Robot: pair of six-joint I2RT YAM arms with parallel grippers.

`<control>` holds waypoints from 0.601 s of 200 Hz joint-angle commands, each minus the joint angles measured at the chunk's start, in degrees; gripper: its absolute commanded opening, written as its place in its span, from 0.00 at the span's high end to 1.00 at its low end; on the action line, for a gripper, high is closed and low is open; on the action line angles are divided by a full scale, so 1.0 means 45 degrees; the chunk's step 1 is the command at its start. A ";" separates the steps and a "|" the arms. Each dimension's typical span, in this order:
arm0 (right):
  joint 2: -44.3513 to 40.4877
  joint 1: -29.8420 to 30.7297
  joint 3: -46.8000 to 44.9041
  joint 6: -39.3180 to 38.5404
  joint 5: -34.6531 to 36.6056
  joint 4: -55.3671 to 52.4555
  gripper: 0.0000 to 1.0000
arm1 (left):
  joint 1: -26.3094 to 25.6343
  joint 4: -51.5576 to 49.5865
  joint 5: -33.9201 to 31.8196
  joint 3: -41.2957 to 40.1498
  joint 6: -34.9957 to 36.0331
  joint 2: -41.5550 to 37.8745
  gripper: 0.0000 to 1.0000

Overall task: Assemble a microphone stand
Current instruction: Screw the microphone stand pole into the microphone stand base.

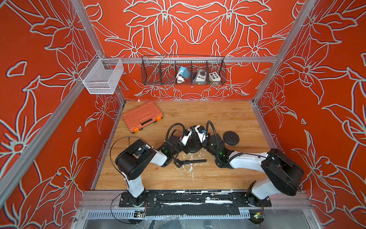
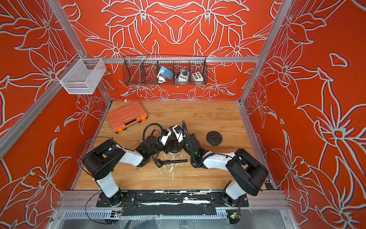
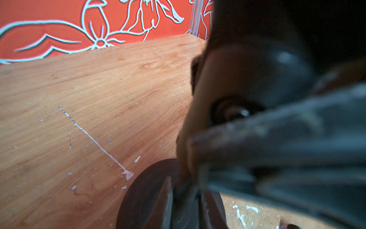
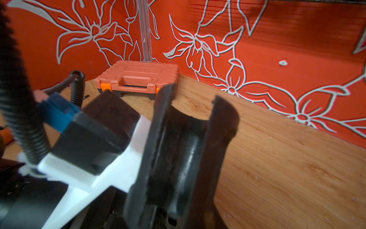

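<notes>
Pinching a black pole (image 4: 190, 158), the right tool (image 4: 193, 103) meets the left tool (image 3: 182, 198) over a round base (image 1: 192, 151) mid-surface (image 1: 198, 115). Left jaws look blurred; their spread cannot be told. Another base (image 1: 231, 138) lies nearby.

Right gripper (image 4: 195, 103) fills centre, black fingers (image 4: 158, 138) flanking glossy black rod (image 4: 189, 154) — clamped on it, lower part blurred. Just beside: left arm's wrist (image 4: 95, 138), black block on white bracket, with blue plug (image 4: 57, 115). Ribbed black hose (image 4: 17, 99) runs along frame edge. Beyond, wooden table (image 4: 277, 158) — orange tool case (image 4: 136, 77) closed, against red floral wall (image 4: 277, 49), aluminium post (image 4: 145, 29) behind it.
</notes>
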 commanded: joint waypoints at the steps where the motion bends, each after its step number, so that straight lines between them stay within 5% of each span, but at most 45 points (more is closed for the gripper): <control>1: 0.0297 -0.0535 -0.0162 -0.0194 -0.2427 -0.1723 0.77 | 0.0122 0.0218 -0.0514 -0.0098 -0.0226 0.0079 0.92; 46: -0.0071 -0.2884 0.0084 -0.1050 -0.8023 -0.2090 0.41 | 0.0103 -0.0258 -0.1159 -0.0645 0.0791 0.0033 0.96; 120: 0.1351 -0.4142 0.3600 -0.4097 -1.2264 -0.6474 0.40 | 0.0103 0.0608 -0.0975 -0.0971 0.1170 0.0533 0.97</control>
